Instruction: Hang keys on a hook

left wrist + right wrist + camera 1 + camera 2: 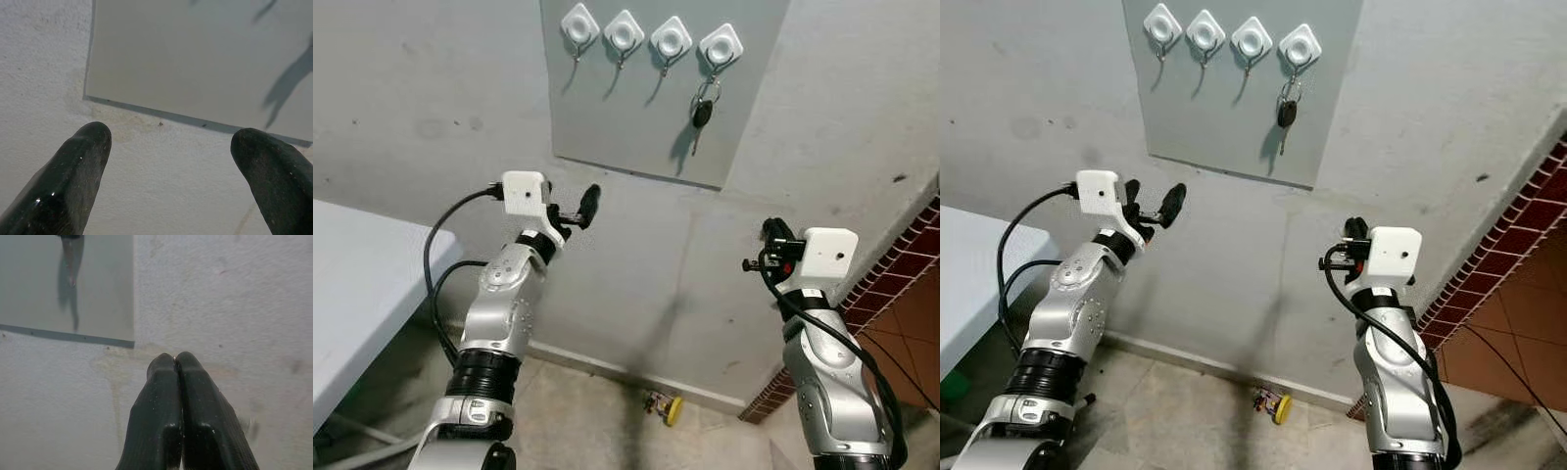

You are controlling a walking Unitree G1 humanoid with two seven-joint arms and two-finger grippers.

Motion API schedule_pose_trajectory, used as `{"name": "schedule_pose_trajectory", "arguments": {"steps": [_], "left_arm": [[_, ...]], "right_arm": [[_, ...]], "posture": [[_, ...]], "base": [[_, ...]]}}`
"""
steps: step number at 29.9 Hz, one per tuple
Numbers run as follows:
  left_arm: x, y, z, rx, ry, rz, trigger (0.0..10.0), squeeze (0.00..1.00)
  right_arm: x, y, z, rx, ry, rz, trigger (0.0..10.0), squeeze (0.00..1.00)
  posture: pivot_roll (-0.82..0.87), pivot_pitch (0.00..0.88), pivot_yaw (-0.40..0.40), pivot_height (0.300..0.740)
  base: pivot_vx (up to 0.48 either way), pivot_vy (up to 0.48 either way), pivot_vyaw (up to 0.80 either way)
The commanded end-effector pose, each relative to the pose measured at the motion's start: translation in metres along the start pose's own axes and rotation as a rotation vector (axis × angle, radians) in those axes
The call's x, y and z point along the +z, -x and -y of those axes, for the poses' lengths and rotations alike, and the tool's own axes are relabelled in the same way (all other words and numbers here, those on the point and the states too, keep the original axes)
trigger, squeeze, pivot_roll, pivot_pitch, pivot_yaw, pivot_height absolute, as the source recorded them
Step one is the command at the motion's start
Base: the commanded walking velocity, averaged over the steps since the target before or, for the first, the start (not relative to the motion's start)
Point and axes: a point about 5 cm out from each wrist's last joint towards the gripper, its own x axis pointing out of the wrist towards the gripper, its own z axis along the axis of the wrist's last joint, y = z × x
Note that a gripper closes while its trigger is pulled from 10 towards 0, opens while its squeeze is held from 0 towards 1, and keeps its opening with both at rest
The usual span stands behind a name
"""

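Observation:
A black-headed key on a ring [703,110] hangs from the rightmost of several white diamond hooks [721,44] on a grey wall board [636,127]. The other hooks are bare. My left gripper [570,208] is raised below the board's lower left corner, open, with nothing between its fingers [78,166]. My right gripper [771,235] is held lower, to the right of and below the board, shut on nothing, pointing at the plaster wall. In the right wrist view its fingertips [174,360] meet just beneath the board's lower right corner [63,298].
A white table [352,284] stands at the left. A small yellow object [664,404] lies on the floor at the wall's foot. A red brick-tiled wall [901,264] runs along the right side.

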Motion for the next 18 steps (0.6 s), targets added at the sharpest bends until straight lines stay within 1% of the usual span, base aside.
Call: {"name": "schedule_pose_trajectory", "arguments": {"steps": [1,13,16,18], "left_arm": [[0.0025,-0.0003,-0.0026,0.003,-0.002,-0.001,10.0,0.00],[0.0022,-0.0008,-0.0011,-0.002,-0.006,-0.009,10.0,0.00],[0.0019,-0.0010,-0.0009,0.003,-0.043,-0.015,10.0,0.00],[0.0016,-0.0012,-0.0007,0.002,-0.049,-0.017,10.0,0.00]], "right_arm": [[0.0054,-0.0006,-0.0005,0.000,-0.004,0.018,10.0,0.00],[0.0066,0.0000,-0.0013,0.001,-0.008,0.021,10.0,0.00],[0.0065,0.0006,-0.0010,-0.001,-0.009,0.021,10.0,0.00],[0.0065,0.0005,-0.0010,-0.001,-0.010,0.021,10.0,0.00]], "posture": [[0.01,0.050,-0.032,0.740],[0.01,0.059,-0.032,0.740],[0.01,0.059,-0.032,0.740],[0.01,0.059,-0.032,0.740]], "base": [[0.000,0.480,0.00],[0.000,0.480,0.00],[0.000,0.000,0.00],[0.000,0.000,0.00]]}}
